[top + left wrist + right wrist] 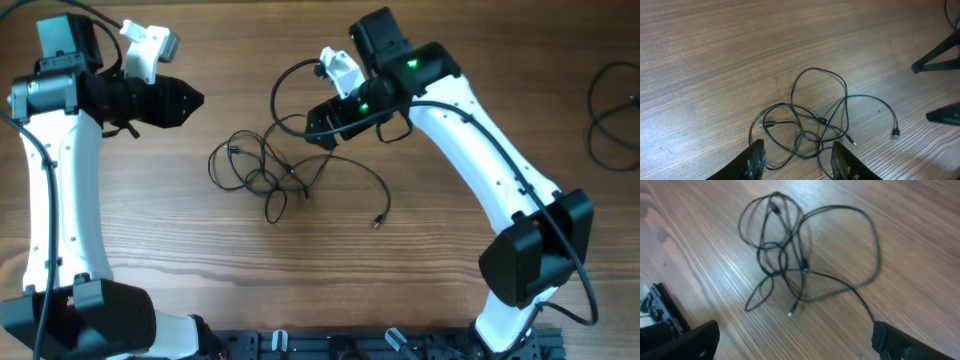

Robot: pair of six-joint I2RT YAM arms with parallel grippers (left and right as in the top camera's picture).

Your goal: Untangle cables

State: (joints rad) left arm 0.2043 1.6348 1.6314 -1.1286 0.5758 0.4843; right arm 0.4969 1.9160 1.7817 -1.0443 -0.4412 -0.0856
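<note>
The cables (268,168) lie knotted in loose loops mid-worktop (150,230), seemingly all the untangling left to do, with left claw (195,100) and right claw (318,128) both spread and empty.

The cables (268,165) lie in the middle of the table (180,240). Bare wood is around them at the left, at the front and at the far side. The left gripper (198,98) is at the upper left, apart from them, and the wood between is free. Its fingers (756,159) stand spread just before the nearest loops. The right gripper (320,125), spread wide, hangs close at the upper right loop. The right arm (480,160) runs slanting from the front right to that place, so it closes the way from the right. One plug (378,220) lies alone on free wood at the front right of the knot. A loose cable (612,110) lies at the right edge, well apart.
</note>
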